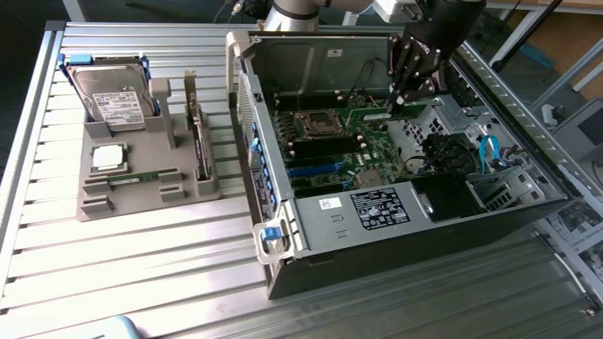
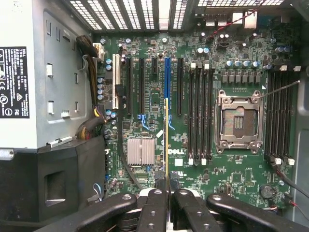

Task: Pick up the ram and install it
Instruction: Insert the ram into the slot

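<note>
Over the motherboard, ram clamped in tool

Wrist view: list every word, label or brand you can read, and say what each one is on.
"DELL": white print on the motherboard.
Black label on the grey metal box: print too small to read.
Other markings on the board: too small to read.

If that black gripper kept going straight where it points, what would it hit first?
Likely the green motherboard, near its long blue slot, with the thin green ram stick held in the gripper touching first; depth is hard to judge.
</note>
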`<act>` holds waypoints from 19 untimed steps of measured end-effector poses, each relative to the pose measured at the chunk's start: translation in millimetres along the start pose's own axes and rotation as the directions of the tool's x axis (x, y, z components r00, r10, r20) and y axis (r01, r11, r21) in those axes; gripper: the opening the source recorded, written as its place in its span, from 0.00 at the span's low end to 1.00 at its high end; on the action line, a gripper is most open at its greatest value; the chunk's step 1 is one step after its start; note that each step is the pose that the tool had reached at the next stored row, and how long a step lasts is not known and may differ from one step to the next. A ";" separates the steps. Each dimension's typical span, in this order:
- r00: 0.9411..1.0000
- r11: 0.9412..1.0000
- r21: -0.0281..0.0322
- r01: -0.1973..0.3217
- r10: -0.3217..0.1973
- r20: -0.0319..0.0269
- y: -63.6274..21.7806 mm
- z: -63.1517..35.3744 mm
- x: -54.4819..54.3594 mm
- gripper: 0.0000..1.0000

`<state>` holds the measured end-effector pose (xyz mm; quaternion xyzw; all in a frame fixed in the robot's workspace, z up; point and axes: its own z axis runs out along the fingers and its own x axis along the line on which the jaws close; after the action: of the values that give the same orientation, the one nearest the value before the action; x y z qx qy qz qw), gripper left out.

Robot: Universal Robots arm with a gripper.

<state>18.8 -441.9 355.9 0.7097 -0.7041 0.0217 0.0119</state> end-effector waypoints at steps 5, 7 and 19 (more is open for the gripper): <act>1.000 1.000 0.000 0.000 0.000 0.000 0.0 1.5 -0.1 0.12; 1.000 1.000 0.000 0.000 0.000 0.000 0.0 2.0 -0.2 0.12; 1.000 1.000 0.000 0.000 0.000 0.000 0.1 6.2 -0.5 0.12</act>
<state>18.7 -441.7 349.7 0.7097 -0.7041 0.0217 0.0119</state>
